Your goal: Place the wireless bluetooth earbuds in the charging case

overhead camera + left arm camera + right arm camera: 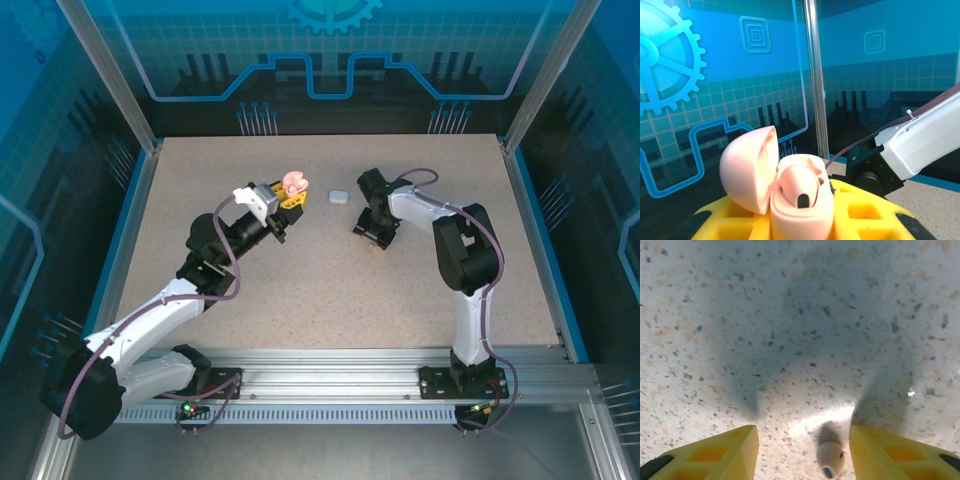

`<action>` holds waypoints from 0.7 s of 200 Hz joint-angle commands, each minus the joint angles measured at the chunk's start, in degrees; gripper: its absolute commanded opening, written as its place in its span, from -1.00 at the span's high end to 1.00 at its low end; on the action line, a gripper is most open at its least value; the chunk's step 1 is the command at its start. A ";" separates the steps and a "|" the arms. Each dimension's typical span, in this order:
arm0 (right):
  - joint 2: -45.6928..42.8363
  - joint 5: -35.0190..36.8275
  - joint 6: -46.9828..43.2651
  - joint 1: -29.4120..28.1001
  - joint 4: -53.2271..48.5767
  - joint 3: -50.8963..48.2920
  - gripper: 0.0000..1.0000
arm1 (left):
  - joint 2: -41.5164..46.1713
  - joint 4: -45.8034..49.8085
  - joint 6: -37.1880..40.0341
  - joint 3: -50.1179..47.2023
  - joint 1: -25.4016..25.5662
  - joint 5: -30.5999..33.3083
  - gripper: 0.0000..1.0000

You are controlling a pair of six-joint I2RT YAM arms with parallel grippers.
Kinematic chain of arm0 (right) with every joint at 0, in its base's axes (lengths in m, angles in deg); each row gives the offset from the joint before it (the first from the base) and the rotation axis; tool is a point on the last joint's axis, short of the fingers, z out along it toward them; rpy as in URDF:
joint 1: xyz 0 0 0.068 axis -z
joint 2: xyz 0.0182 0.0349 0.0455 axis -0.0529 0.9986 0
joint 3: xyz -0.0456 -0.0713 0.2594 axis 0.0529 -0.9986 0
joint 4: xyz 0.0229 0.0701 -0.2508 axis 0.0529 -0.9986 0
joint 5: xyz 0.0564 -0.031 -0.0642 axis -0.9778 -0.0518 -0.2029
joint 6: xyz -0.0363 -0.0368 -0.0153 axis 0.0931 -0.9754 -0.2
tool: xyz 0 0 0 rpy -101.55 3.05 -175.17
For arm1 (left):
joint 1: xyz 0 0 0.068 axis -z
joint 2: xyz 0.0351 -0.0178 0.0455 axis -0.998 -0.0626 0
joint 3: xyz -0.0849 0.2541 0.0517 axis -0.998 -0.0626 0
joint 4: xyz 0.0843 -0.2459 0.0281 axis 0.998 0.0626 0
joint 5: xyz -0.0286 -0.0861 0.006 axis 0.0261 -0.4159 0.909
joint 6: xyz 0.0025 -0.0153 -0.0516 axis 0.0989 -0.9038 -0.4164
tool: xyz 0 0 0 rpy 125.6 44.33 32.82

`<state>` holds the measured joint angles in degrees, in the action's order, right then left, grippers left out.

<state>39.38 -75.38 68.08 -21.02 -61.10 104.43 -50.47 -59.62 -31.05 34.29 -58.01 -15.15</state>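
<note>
My left gripper is raised above the table and shut on a pale pink charging case. The left wrist view shows the case clamped between yellow fingers, with its lid swung open to the left. One pinkish earbud sits in the case. My right gripper points down at the table. Its jaws are open around a second pinkish-tan earbud, which lies on the tabletop close to the right finger and well away from the left finger.
A small white case lies shut on the speckled table between the two grippers. The right arm's white link crosses the left wrist view at the right. Aluminium posts and blue panels wall the table in.
</note>
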 commanded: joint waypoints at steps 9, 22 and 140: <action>1.53 3.12 -5.14 -0.61 -5.63 3.39 -0.05 | 0.01 -2.91 0.73 1.22 0.45 0.70 1.00; 1.68 5.12 -6.73 -1.37 -7.20 4.34 -0.08 | -0.12 -2.98 0.64 1.28 0.43 0.69 1.00; 1.21 7.17 -10.35 -3.45 -7.24 2.74 0.02 | -0.39 -3.08 0.47 1.49 0.46 0.34 1.00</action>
<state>39.97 -69.44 58.84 -23.84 -66.98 107.73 -50.60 -60.00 -31.07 34.29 -58.01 -15.15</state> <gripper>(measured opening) 0.502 0.231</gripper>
